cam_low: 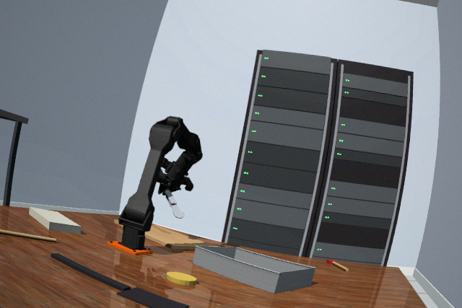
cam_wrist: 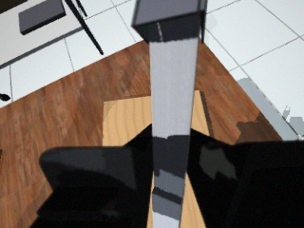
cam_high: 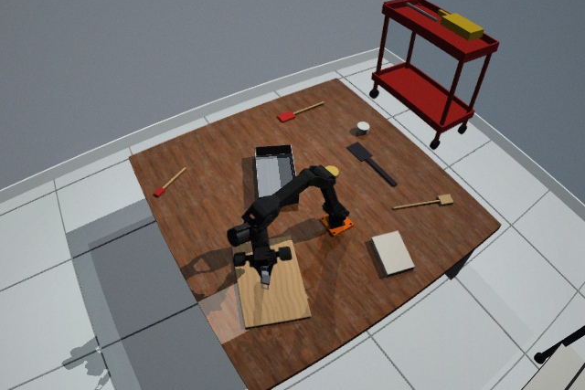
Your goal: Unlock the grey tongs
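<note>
Because the lock releases only with the tips pointing down, the gripper (cam_low: 168, 190) pinches the grey tongs (cam_low: 174, 204) and lets them hang downward in the air, with the wooden board (cam_high: 276, 298) directly below it.

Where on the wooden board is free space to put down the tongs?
The wooden board carries nothing: its whole face between the table's front edge and the claw overhead is bare. The tongs hang clamped, tips slanting down, above its far end. The only crowding is the arm base beside that far corner.
</note>
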`<action>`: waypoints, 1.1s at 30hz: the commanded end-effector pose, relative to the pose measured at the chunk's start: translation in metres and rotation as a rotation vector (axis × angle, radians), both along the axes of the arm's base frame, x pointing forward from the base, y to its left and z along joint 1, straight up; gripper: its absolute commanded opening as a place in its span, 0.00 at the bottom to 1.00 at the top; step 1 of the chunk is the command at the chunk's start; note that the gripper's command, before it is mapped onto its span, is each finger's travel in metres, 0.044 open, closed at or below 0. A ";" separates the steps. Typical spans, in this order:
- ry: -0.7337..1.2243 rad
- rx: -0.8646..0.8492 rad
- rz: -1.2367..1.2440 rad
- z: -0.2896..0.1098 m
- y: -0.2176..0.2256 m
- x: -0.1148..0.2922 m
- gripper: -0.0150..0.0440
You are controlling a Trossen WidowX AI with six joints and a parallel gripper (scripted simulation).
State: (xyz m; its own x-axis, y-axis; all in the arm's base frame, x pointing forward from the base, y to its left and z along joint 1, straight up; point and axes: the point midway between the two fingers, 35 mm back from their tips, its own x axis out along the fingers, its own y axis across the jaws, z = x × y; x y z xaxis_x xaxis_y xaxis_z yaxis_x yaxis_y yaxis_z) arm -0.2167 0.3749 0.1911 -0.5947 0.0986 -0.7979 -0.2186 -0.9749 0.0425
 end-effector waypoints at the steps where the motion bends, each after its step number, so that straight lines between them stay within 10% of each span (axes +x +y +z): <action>1: 0.085 0.015 -0.005 0.004 0.000 0.001 0.00; 33: 0.561 0.166 0.057 0.025 -0.025 0.030 0.00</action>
